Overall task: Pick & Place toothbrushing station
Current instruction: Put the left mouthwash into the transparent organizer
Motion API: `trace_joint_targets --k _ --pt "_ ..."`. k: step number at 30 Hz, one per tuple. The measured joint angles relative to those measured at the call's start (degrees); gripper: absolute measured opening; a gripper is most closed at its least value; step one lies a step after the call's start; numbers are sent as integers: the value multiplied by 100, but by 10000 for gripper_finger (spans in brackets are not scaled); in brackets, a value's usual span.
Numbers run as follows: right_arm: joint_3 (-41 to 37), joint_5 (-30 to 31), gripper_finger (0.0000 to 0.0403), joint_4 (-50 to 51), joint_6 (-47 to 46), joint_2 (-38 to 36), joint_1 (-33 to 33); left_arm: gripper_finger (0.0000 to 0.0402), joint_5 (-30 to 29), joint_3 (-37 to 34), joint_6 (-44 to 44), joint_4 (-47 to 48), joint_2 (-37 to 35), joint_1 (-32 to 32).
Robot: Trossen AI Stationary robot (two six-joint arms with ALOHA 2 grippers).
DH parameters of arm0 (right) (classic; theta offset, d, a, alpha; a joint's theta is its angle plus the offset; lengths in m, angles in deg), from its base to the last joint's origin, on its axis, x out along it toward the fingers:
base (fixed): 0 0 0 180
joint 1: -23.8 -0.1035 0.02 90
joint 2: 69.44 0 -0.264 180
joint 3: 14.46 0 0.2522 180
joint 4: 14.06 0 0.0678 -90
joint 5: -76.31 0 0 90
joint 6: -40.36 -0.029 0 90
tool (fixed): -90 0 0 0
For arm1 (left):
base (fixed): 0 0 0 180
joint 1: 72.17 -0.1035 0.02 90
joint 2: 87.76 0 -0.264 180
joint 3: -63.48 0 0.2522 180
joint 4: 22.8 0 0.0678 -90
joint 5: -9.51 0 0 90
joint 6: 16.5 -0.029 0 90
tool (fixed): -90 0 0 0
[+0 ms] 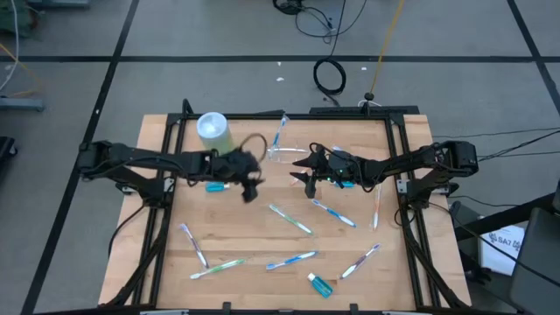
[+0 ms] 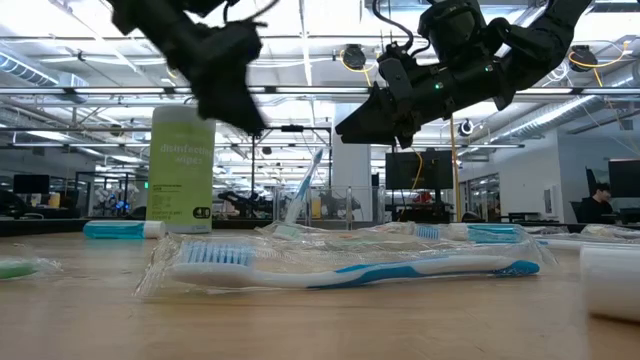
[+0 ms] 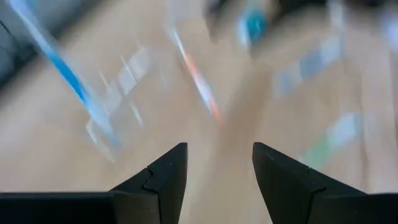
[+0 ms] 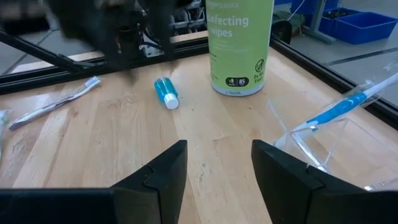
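Toothbrushing station is scattered over your wooden bench (image 1: pixel 262 236), pale planks inside a black frame. Largest item: the green wipes canister (image 1: pixel 213 131), smooth cylinder, pale blue lid, upright at the far left; not part of the set. Clear plastic holder (image 1: pixel 282 154) sits far centre, thin transparent walls, one blue toothbrush (image 1: pixel 280 131) leaning out of it. It lies between both arms, a little nearer the right gripper (image 1: pixel 308 172).

Right gripper hovers off the bench with fingers parted, holding nothing. Just beside it lies a wrapped blue toothbrush (image 1: pixel 333 213), long axis diagonal; likely your easiest pick. Left gripper (image 1: pixel 249 185) also spread and empty, raised near the canister; a small blue white-capped tube (image 1: pixel 217 186) lies just beside it.

More slim toothbrushes, crinkly clear wrap, lie along the near edge at mixed angles, with another tube (image 1: pixel 320 283) there.
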Motion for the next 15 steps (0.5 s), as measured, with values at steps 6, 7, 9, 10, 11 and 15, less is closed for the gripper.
trace_joint_targets --k 6,7,9,10,11,15 --pt "0 4 171 -14 13 0 4 189 -140 -7 293 1751 73 361" --pt "0 6 171 -37 56 0 4 189 -271 -6 417 1863 76 390" --pt "0 7 172 -89 225 0 4 189 -614 -3 684 2005 90 406" --pt "0 7 173 -104 310 0 6 189 -780 -3 813 2080 98 405" --pt "0 7 173 -105 391 0 6 189 -918 -3 939 2107 99 400" --pt "0 7 173 -136 579 0 6 189 -1070 -3 1040 2278 95 357"
